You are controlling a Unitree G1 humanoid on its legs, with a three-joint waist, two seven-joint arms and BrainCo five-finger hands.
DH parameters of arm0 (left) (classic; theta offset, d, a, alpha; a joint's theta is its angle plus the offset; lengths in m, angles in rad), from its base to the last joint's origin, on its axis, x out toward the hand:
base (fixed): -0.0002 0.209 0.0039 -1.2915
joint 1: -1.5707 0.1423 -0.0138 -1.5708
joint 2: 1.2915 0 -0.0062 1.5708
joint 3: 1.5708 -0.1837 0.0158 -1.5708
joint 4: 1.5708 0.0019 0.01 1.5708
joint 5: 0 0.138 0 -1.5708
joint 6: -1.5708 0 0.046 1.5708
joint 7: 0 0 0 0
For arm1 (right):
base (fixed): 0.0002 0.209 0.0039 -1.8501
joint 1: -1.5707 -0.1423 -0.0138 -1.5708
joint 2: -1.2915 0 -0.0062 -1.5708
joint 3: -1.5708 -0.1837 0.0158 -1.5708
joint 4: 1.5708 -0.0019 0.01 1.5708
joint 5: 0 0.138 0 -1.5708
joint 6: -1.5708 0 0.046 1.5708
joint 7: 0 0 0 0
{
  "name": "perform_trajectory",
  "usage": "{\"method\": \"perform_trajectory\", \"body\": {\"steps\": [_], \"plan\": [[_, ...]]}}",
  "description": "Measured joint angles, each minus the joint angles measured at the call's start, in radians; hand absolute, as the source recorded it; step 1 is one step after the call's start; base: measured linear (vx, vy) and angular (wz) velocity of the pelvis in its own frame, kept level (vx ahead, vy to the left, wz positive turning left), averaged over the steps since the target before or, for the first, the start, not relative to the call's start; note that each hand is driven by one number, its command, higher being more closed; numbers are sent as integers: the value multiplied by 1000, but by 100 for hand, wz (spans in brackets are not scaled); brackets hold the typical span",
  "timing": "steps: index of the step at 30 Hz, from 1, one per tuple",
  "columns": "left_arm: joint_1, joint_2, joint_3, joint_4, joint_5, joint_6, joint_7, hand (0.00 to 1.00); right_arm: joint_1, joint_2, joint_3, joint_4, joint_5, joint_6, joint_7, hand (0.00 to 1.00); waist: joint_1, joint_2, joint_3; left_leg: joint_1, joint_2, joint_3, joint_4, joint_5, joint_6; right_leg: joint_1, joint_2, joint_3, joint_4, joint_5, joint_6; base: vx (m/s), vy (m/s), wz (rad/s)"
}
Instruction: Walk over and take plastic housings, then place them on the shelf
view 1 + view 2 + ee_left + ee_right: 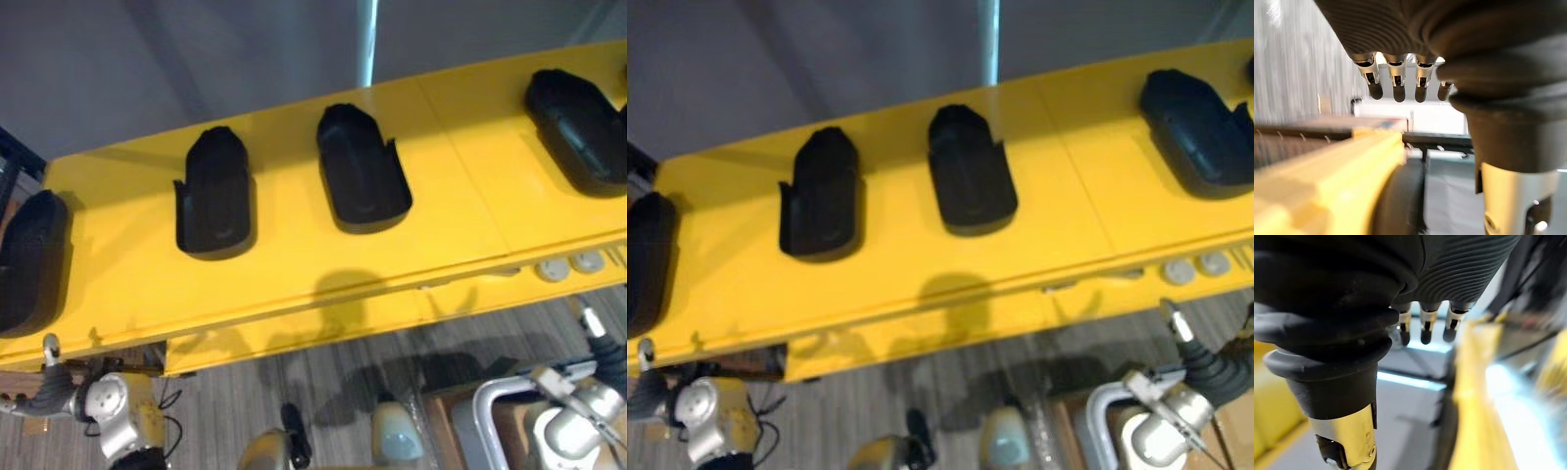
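Currently four black plastic housings (216,196) lie in a row on the yellow worktop (294,279), the leftmost one (cut off at the edge) probably the same kind. Below the worktop's near edge, the left robot hand (1397,81) and right robot hand (1425,328) hang with fingers loosely spread, apart from the housings.

My 9 to 3 o'clock: yellow table (294,255). 12 o'clock: grey wall (147,59). 6 o'clock: striped grey floor (245,392).
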Motion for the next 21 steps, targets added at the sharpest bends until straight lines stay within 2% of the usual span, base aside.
{"method": "perform_trajectory", "body": {"steps": [1,3,5,7,10,12,14,15,16,18,21], "plan": [[63,-17,-40,-93,50,-16,-41,0,4,2,4,-55,-22,-41,-4,0,3,-4,-2,5,1,-4,3,-10,1,25,0,-7,-20,3,3,76,16,3],[125,-44,-94,-198,89,-39,-105,0,-3,3,2,-132,-45,-92,-1,0,7,-6,-3,17,0,-21,12,-19,2,56,-3,-21,-46,9,6,71,35,16],[190,-84,-159,-316,166,-54,-182,0,-50,9,-9,-193,-65,-150,9,0,32,-16,-19,18,-3,-42,12,-23,4,89,-4,-45,-87,21,10,64,30,27],[212,-108,-169,-353,172,-64,-260,0,-97,10,-26,-196,-69,-168,35,0,51,-22,-25,23,-6,-60,12,-23,4,120,-4,-68,-119,32,11,45,9,28],[222,-117,-168,-354,180,-77,-341,0,-197,6,-31,-180,-37,-169,126,0,58,-25,-37,34,-15,-99,11,-23,4,171,-3,-104,-160,45,14,18,-3,32],[221,-118,-169,-364,187,-77,-424,0,-288,-8,-9,-128,68,-159,259,0,74,-19,-71,33,-21,-115,7,-22,6,195,-4,-127,-193,62,16,16,13,22],[219,-118,-168,-374,211,-77,-457,0,-325,-18,20,-105,103,-136,331,0,83,-14,-91,33,-29,-134,-2,-15,11,210,-6,-144,-216,76,18,6,24,29],[213,-116,-166,-385,212,-77,-486,0,-363,-35,65,-86,112,-110,390,0,84,-9,-102,34,-39,-152,-16,-4,15,225,-10,-160,-230,86,15,-13,21,37],[211,-114,-164,-387,216,-75,-492,0,-380,-40,86,-81,122,-99,418,0,87,-5,-104,34,-42,-156,-20,0,16,226,-10,-163,-231,88,15,-30,17,36],[208,-103,-158,-395,253,-47,-498,0,-444,-53,177,-46,220,-78,533,0,112,-1,-108,33,-56,-177,-43,20,19,235,-14,-191,-244,97,13,-60,16,26],[212,-103,-141,-394,252,-11,-506,0,-523,-53,283,12,245,-51,588,0,132,-5,-114,28,-75,-221,-88,58,22,240,-21,-241,-249,97,12,-68,-15,49]]}}
